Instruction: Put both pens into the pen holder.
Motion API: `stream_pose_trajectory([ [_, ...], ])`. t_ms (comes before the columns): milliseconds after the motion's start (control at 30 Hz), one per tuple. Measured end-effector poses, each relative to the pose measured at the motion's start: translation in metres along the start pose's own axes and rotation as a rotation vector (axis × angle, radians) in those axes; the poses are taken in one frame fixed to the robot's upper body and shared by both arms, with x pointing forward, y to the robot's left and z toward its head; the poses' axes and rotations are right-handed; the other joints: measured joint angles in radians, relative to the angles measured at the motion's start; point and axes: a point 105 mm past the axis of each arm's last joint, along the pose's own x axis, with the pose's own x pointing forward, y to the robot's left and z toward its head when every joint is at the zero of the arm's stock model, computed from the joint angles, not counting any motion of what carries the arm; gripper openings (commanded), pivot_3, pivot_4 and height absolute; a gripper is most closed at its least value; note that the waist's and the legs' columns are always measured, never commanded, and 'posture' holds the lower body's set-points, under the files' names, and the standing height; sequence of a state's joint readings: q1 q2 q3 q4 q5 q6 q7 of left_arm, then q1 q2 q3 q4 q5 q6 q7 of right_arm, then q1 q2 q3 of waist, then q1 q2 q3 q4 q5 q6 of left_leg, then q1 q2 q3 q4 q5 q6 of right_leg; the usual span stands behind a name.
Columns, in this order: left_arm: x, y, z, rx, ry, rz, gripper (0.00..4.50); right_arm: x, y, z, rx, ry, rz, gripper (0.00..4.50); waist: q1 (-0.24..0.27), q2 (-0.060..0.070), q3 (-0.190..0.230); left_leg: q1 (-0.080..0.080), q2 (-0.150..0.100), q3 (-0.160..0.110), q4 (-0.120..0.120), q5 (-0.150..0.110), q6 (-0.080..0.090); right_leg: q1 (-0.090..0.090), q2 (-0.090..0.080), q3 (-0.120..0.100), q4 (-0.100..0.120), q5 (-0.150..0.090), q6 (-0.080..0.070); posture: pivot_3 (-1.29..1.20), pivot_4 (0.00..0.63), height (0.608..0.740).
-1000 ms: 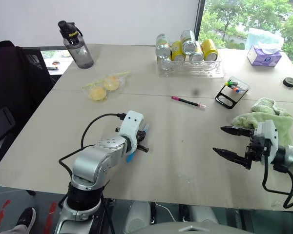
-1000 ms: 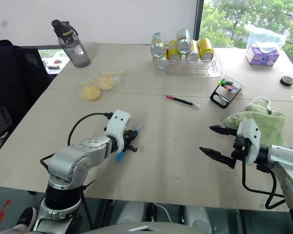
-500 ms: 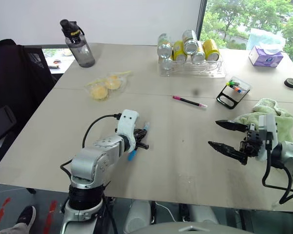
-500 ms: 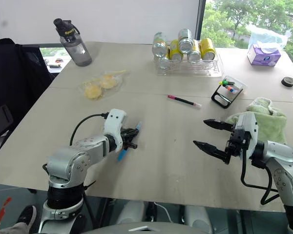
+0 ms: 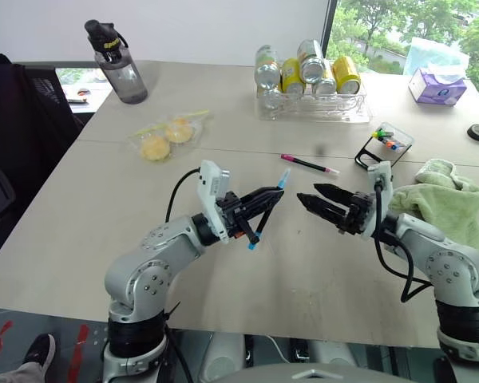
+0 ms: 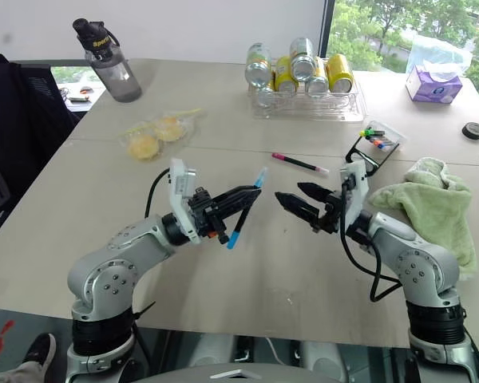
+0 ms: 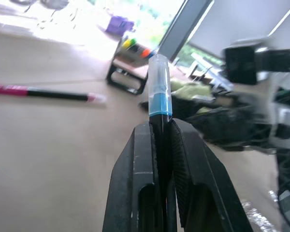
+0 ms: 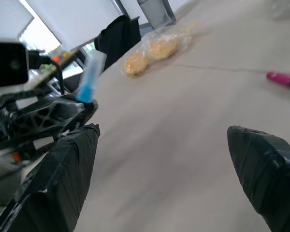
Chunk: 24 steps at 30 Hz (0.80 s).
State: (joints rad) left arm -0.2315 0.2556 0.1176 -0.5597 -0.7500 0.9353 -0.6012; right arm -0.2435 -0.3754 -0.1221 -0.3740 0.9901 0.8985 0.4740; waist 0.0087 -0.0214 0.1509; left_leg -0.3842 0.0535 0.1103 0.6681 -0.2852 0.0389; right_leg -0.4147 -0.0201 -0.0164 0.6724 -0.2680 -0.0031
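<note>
My left gripper [image 5: 265, 197] is shut on the black pen with the bright blue end [image 5: 282, 179]. It holds the pen above the table's middle, slanting, with the blue cap up [image 7: 159, 92]. My right gripper [image 5: 308, 194] is open and empty. It points at the left gripper from a short gap away, its fingers [image 8: 63, 179] spread wide and the held pen [image 8: 89, 77] in front of them. The pen with pink ends [image 5: 307, 165] lies flat on the table just beyond both grippers. The pen holder [image 5: 382, 148], with colourful tips in it, stands further right.
A clear rack of drink cans [image 5: 311, 108] stands at the back. A dark water bottle [image 5: 116, 64] is at the back left, and a bag of yellow buns [image 5: 166, 140] lies nearer. A green towel [image 5: 447, 199] is beside my right arm. A tissue box [image 5: 437, 84] sits at the far right.
The left gripper has lifted the blue-ended pen higher and turned to point right. The open right gripper has swung left to face it. The camera has shifted a little.
</note>
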Motion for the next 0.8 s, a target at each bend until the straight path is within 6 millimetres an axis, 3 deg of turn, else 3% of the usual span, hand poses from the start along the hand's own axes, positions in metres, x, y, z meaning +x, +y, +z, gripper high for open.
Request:
stream_pose_trajectory([
  [300,0.002,-0.006,-0.002,0.043,0.020,-0.050,0.05,0.016,0.029,0.018,0.192,-0.084,0.133,4.50,-0.010,-0.001,0.000,0.000,0.000,0.000,0.000,0.000,0.000,0.000,0.001,0.000,0.000,0.000,0.000,0.00,0.150,0.739],
  [400,0.002,-0.006,-0.002,0.047,0.017,-0.051,0.00,0.020,0.037,0.016,0.207,-0.077,0.152,3.78,-0.020,-0.001,0.000,0.000,0.000,-0.001,0.000,0.000,0.000,0.000,0.001,0.000,0.000,0.000,0.001,0.00,0.150,0.739],
  [467,0.004,-0.006,-0.004,0.041,0.024,-0.055,0.00,0.024,0.041,0.012,0.209,-0.060,0.162,2.80,-0.022,-0.001,0.000,0.000,0.000,-0.001,0.000,0.000,0.000,0.000,0.001,0.000,0.000,0.000,0.001,0.00,0.150,0.739],
  [633,0.004,-0.007,-0.005,0.039,0.025,-0.063,0.00,0.026,0.042,0.010,0.211,-0.050,0.155,0.96,-0.022,-0.001,0.000,0.000,0.000,-0.001,0.000,0.000,0.000,0.000,0.001,0.000,0.000,0.000,0.001,0.00,0.150,0.739],
  [700,0.003,-0.007,-0.004,0.038,0.019,-0.068,0.00,0.026,0.041,0.011,0.208,-0.052,0.152,0.02,-0.022,-0.001,0.000,0.000,0.000,0.000,0.000,0.000,0.000,0.000,0.001,0.000,0.000,0.000,0.001,0.00,0.150,0.739],
  [800,0.004,-0.007,-0.004,0.027,0.014,-0.060,1.35,0.027,0.042,0.012,0.205,-0.051,0.157,0.02,-0.022,-0.001,0.000,0.000,0.000,-0.001,0.000,0.000,0.000,0.000,0.001,0.000,0.000,0.000,0.001,0.00,0.150,0.739],
])
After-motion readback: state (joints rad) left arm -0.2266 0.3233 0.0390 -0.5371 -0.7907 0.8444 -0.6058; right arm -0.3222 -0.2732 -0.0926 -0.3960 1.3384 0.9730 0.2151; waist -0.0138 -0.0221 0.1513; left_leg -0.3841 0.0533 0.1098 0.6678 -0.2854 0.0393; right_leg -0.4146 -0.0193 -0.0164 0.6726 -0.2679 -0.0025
